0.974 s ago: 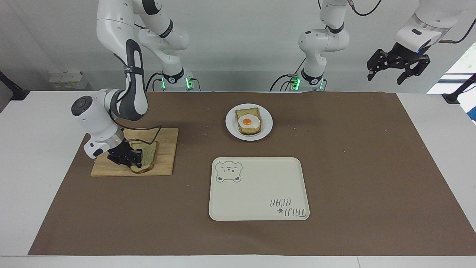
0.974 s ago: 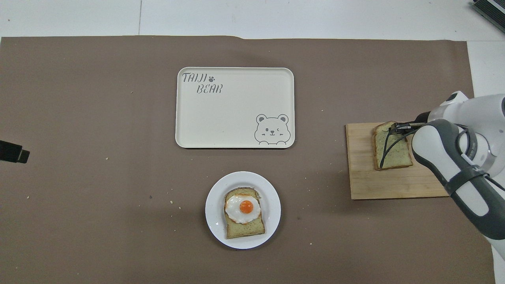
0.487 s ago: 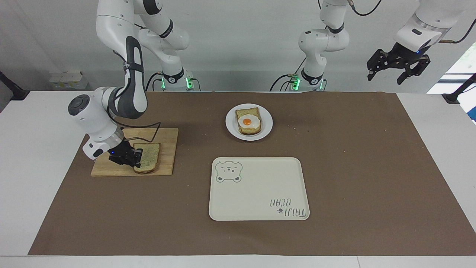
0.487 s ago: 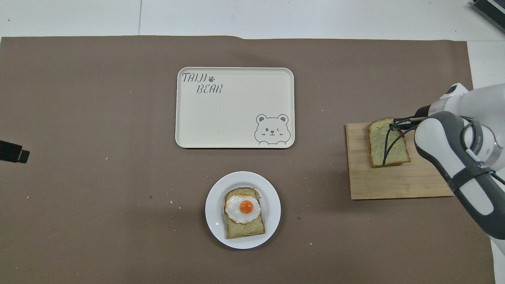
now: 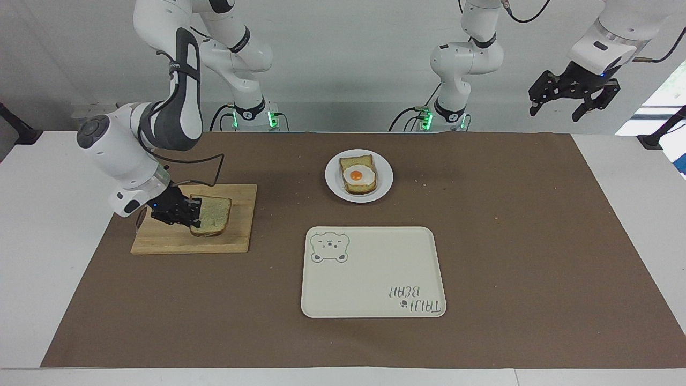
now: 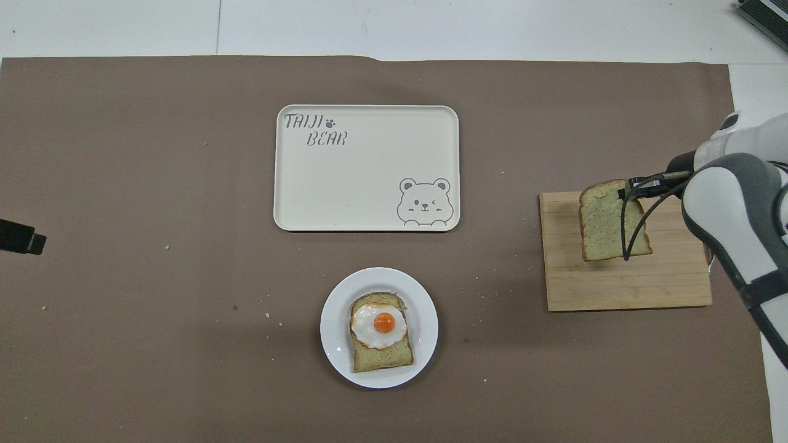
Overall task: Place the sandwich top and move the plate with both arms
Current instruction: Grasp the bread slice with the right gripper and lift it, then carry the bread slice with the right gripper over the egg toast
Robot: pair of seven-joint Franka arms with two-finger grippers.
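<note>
The right claw (image 5: pixel 194 213) grips the sandwich top (image 5: pixel 212 215) by one edge and holds it in the air over the wooden cutting board (image 5: pixel 236 241), which sits at the right arm's end of the tabletop (image 5: pixel 536 241). The plate (image 5: pixel 333 185), carrying the egg-topped bread slice (image 5: pixel 359 175), lies near the middle, with the cream bear tray (image 5: pixel 375 300) farther from the robots. The left claw (image 5: pixel 573 96) waits raised and spread wide above the left arm's end. By my reading, only the pickup is done; placing the slice and moving the plate remain.
</note>
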